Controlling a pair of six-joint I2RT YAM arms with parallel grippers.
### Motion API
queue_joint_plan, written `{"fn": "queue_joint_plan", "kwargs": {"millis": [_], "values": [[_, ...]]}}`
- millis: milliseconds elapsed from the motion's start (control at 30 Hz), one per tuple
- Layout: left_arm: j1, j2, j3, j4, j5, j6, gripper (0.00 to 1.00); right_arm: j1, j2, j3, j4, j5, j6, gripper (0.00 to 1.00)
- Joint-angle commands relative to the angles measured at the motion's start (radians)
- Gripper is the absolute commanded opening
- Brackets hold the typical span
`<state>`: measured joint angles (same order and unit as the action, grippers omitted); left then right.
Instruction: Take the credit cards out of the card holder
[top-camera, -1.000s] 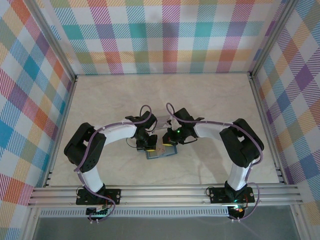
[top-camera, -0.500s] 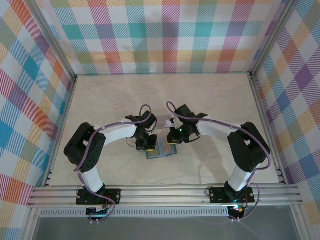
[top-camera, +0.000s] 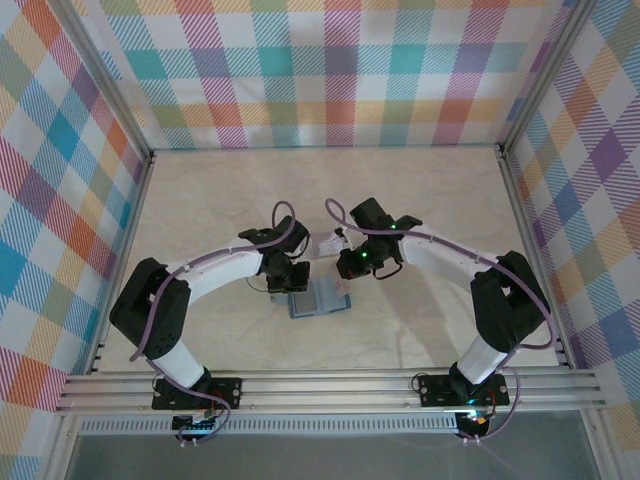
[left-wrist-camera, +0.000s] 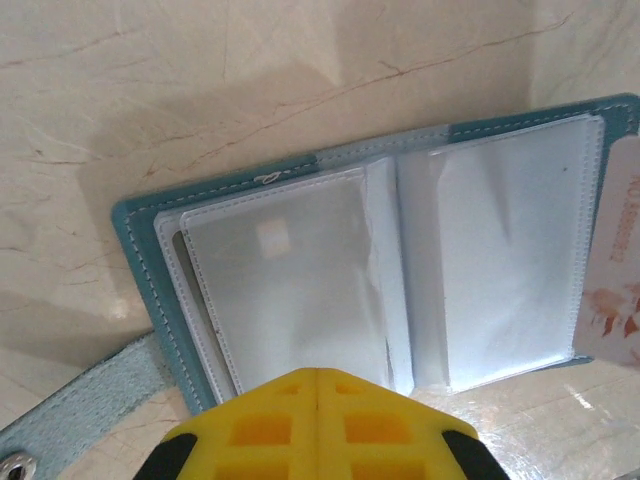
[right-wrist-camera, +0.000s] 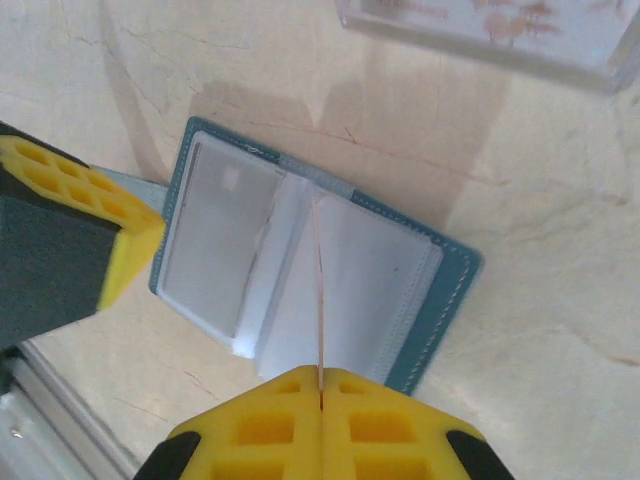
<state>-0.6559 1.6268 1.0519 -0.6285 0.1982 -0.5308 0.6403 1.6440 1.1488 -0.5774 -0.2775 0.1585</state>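
Card holder (left-wrist-camera: 135, 240) lies open on the table, left gripper (left-wrist-camera: 316, 385) shut empty at its far left corner, right gripper (right-wrist-camera: 321, 385) pinching one thin, stiff, likely slippery credit card (right-wrist-camera: 320, 300) edge-on above its right edge.

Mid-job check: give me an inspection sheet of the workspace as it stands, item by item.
Surface: pale marbled tabletop, bare around the work.
Job's things: card holder lies open and flat; one card pinched edge-on above its right edge.
Clutter: clear plastic piece with reddish print beyond the holder.
Grippers: left gripper shut, empty, over the holder's edge; right gripper shut on the card.
Cables: purple cables looped along both arms.
Surroundings: checked cloth walls, metal rail at the near edge.
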Motion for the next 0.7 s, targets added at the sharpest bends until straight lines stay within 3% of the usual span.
{"fn": "queue_joint_plan", "kwargs": {"millis": [0, 233, 333, 667], "values": [[0.017, -0.040, -0.031, -0.024, -0.029, -0.013, 0.01, -0.007, -0.009, 0.042, -0.087, 0.074, -0.319, 0.00], [0.070, -0.105, -0.076, -0.003, -0.042, -0.020, 0.01, -0.007, 0.028, 0.140, -0.159, 0.140, -0.763, 0.00], [0.102, -0.132, -0.099, -0.002, -0.039, -0.019, 0.02, -0.007, 0.063, 0.209, -0.209, 0.157, -0.886, 0.00], [0.176, -0.170, -0.160, 0.003, 0.002, -0.014, 0.04, -0.007, 0.239, 0.481, -0.387, 0.206, -1.119, 0.00]]}}
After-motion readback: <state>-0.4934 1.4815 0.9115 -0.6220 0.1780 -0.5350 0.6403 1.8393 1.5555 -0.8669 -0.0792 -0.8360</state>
